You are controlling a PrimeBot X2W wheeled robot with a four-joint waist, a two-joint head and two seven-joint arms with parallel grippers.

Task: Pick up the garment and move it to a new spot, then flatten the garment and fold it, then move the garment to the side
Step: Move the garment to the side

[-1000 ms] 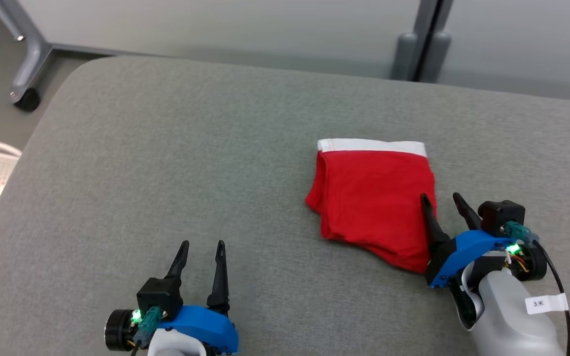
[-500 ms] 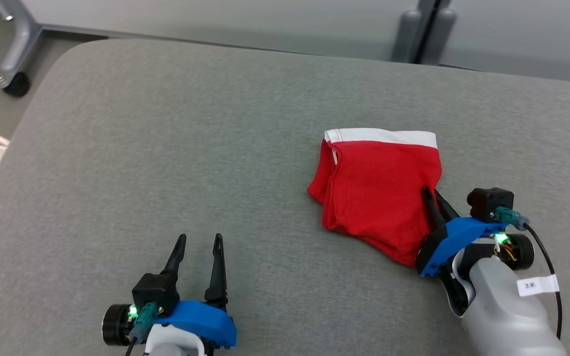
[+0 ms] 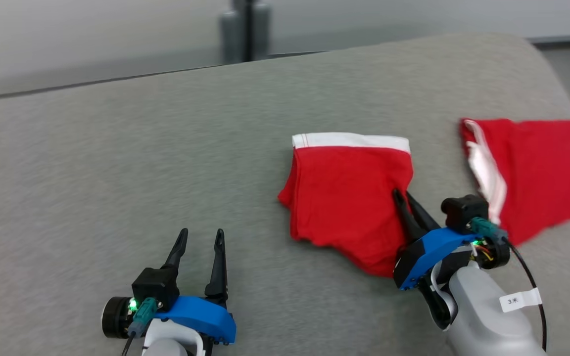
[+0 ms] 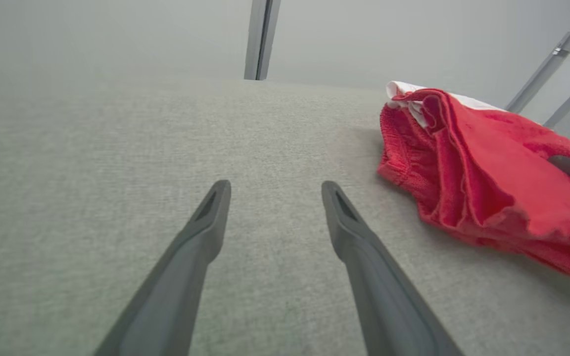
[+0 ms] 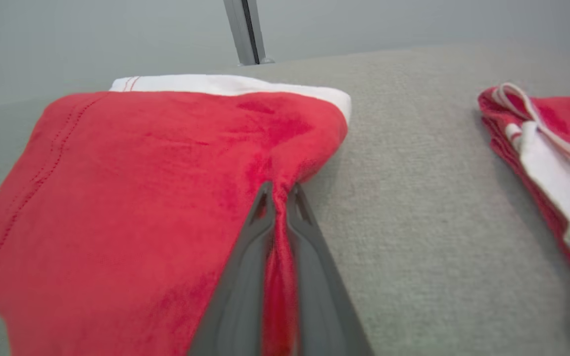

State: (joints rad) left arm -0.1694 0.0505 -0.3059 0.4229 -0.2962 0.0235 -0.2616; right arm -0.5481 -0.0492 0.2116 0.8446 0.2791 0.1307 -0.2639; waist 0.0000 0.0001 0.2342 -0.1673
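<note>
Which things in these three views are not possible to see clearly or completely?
Head view: the second red garment is cut off by the right edge.
Right wrist view: how many layers of the folded garment the right tool pinches; its own fingers cover the fold.
Head view: the grey post behind the table is blurred.
Left wrist view: the right edge cuts off the folded garment.

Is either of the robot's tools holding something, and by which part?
The right tool is shut on the folded red garment, pinching a ridge of cloth at its right edge. The left tool is open, holding nothing.
</note>
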